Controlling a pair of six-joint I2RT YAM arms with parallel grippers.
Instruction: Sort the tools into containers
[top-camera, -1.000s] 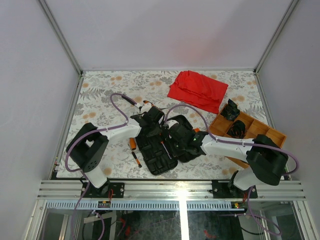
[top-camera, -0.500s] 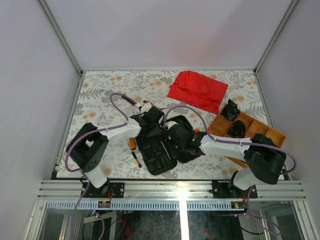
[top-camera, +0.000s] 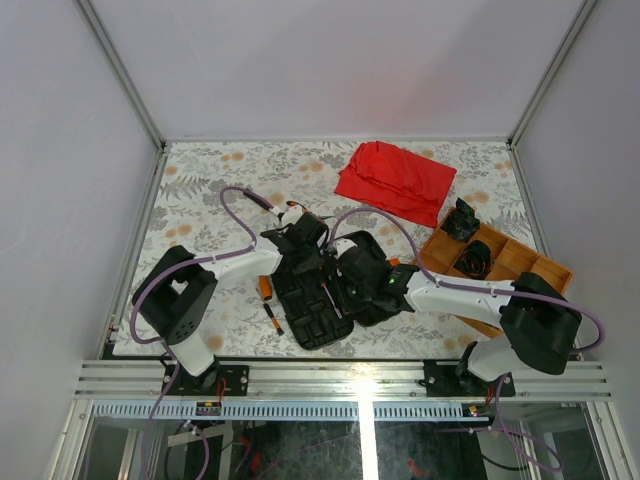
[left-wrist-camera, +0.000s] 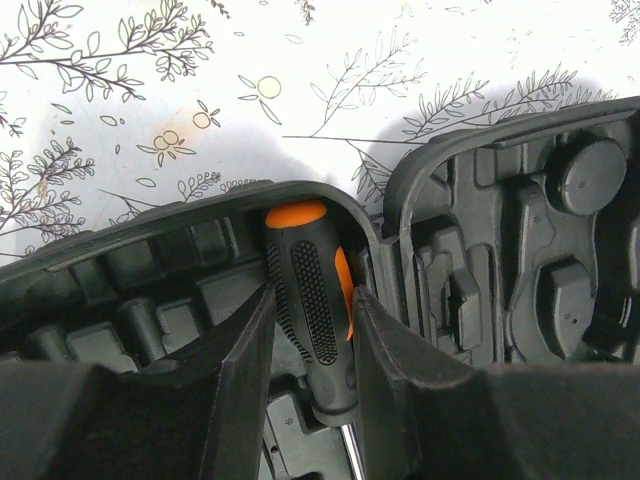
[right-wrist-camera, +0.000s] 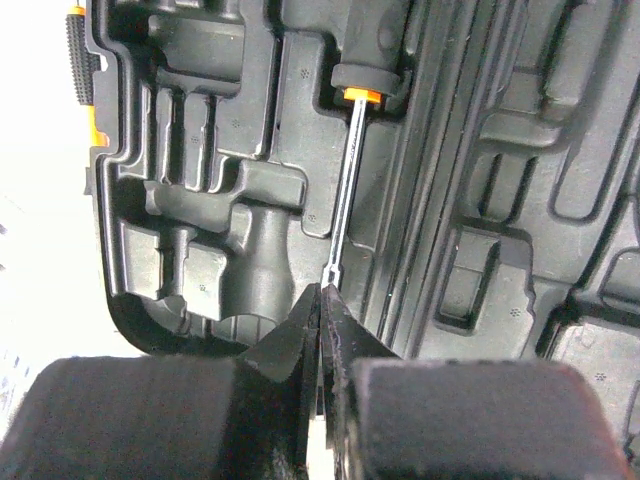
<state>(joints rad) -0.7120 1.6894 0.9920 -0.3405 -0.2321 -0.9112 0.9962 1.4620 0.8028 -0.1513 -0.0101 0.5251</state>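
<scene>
Screwdriver lies in a moulded slot of the open tool case. The orange butt of its handle sits hard against the case's rounded end wall, and its shaft runs down the slot.

Your left gripper straddles the black-and-orange handle, one finger against each side, so it reads as clamped on it.

Your right gripper has its fingers pressed together, with the tips right at the far end of the shaft. You can't tell from the wrist view whether the shaft tip is pinched between them or just touched.

The case lies flat, both halves up and side by side, at the near middle of the table. Both arms reach in over it. The screwdriver's half is the left one in the top view. The other slots you can see in both halves are bare.

Two loose tools lie on the table just beside the case's left edge:
- an orange-handled tool
- a slim driver nearer the bases

The type of the orange one isn't readable at this size.

A wooden tray sits to the right of the case, near your right arm, with dark items in its compartments. A red cloth lies crumpled at the far side, well apart from the case.
</scene>
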